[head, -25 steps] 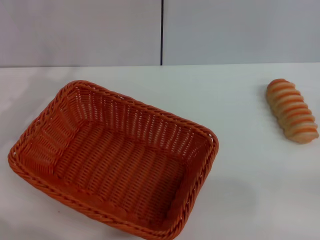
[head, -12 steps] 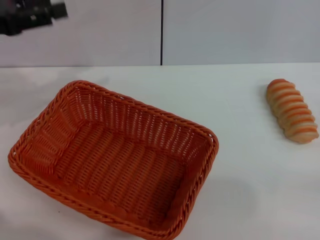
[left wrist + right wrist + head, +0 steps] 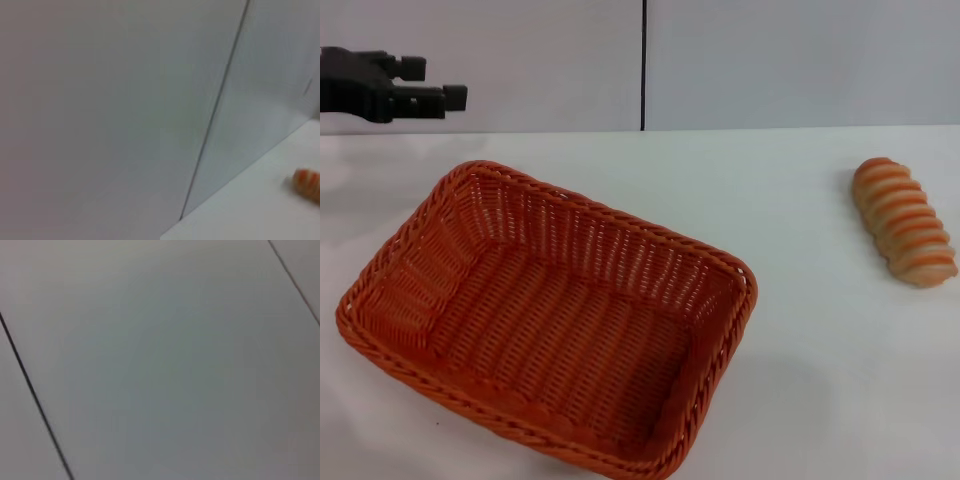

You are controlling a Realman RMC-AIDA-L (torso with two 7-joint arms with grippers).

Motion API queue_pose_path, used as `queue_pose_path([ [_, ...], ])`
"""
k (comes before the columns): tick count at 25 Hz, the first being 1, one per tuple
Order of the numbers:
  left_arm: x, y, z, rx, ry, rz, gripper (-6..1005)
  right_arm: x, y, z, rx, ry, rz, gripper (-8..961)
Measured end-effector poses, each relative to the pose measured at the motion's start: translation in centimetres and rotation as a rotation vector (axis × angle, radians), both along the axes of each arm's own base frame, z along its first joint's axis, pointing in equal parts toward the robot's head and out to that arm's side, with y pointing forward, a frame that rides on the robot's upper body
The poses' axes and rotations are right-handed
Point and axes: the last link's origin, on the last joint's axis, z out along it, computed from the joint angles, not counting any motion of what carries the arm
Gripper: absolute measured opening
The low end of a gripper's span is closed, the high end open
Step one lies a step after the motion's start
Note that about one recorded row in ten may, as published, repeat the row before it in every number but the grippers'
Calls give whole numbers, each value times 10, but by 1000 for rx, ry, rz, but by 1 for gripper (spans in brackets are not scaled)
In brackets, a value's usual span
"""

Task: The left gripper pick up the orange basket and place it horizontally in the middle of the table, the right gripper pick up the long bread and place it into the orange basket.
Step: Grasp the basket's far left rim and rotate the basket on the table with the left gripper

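The orange basket (image 3: pixel 620 232) lies askew on the left half of the white table (image 3: pixel 820 390), with nothing inside it. In the head view my left gripper (image 3: pixel 434 82) hovers high at the far left, above and behind the basket's back left corner, open and holding nothing. The long bread (image 3: pixel 905 222), tan with orange-brown stripes, rests on the table at the far right; the left wrist view catches its end (image 3: pixel 306 183) at a distance. My right gripper is out of view, and the right wrist view shows only wall.
A grey wall with a dark vertical seam (image 3: pixel 644 65) stands behind the table's far edge. White tabletop stretches between the basket and the bread.
My left gripper has come into the head view at the upper left and moved slightly down and to the right. Basket and bread have not moved.
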Motion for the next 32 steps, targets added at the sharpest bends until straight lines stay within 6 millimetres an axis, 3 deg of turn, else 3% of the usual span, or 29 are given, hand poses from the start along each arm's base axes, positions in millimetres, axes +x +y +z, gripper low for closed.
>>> queue_pose_path([
  [15, -17, 2, -9, -10, 180, 63, 787, -7, -1, 12, -65, 111, 161, 620],
  [22, -19, 0, -39, -94, 244, 96, 785, -6, -2, 11, -67, 116, 152, 623],
  [32, -20, 2, -54, -121, 293, 110, 783, -11, -5, 7, -85, 106, 188, 628],
])
